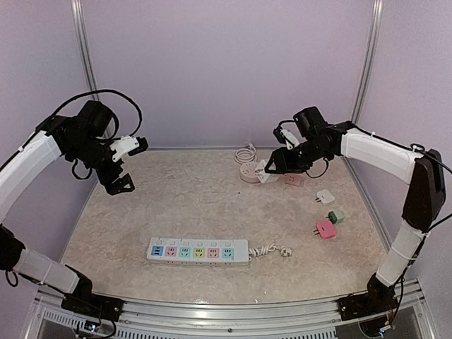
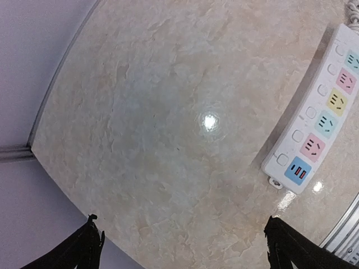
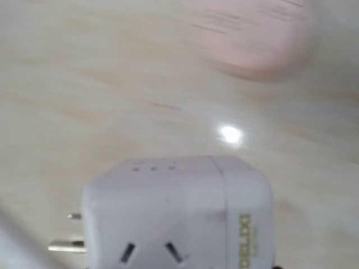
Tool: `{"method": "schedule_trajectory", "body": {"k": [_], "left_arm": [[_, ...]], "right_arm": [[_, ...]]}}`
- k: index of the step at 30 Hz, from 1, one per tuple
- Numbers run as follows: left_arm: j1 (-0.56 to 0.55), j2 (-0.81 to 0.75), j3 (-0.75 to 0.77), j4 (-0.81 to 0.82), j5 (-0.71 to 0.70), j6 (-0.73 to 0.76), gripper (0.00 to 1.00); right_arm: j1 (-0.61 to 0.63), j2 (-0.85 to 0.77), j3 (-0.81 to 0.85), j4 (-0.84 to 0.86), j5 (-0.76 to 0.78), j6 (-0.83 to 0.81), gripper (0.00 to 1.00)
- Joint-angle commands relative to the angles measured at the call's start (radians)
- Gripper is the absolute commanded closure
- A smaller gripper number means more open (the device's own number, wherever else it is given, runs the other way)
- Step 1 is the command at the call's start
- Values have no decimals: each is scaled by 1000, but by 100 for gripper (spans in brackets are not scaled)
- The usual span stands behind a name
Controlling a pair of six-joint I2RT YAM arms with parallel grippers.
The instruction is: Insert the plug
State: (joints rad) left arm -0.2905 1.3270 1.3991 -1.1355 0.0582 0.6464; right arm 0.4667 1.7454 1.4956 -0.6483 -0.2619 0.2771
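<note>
The left arm (image 1: 28, 162) and right arm (image 1: 378, 152) have white shells, black joints and looping black cables (image 1: 116, 93).

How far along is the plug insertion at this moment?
Done: the right end effector grips a white plug, its prongs bare, at the far side of the table. In hand: carrying it; it seems off the surface. Left: the power strip near the front has every socket empty, so insertion has not begun. The left end effector is open, holding nothing.

White adapter (image 3: 179, 213) occupies the lower frame. 2 metal prongs (image 3: 64, 245) project left, 2 angled slots show on its face, gold lettering on its right side. Blurred pink object (image 3: 258, 39) at top, over beige table (image 3: 84, 101).
</note>
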Motion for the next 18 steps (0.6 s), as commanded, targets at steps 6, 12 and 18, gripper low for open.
{"method": "schedule_trajectory", "body": {"k": [6, 12, 18], "left_arm": [[-465, 53, 276, -114, -262, 139, 1], [-582, -42, 227, 19, -80, 110, 1], [-663, -93, 154, 263, -39, -34, 1]], "right_arm": [[320, -51, 142, 163, -31, 302, 100], [455, -88, 130, 274, 52, 349, 100], [540, -109, 99, 365, 82, 370, 100]]}}
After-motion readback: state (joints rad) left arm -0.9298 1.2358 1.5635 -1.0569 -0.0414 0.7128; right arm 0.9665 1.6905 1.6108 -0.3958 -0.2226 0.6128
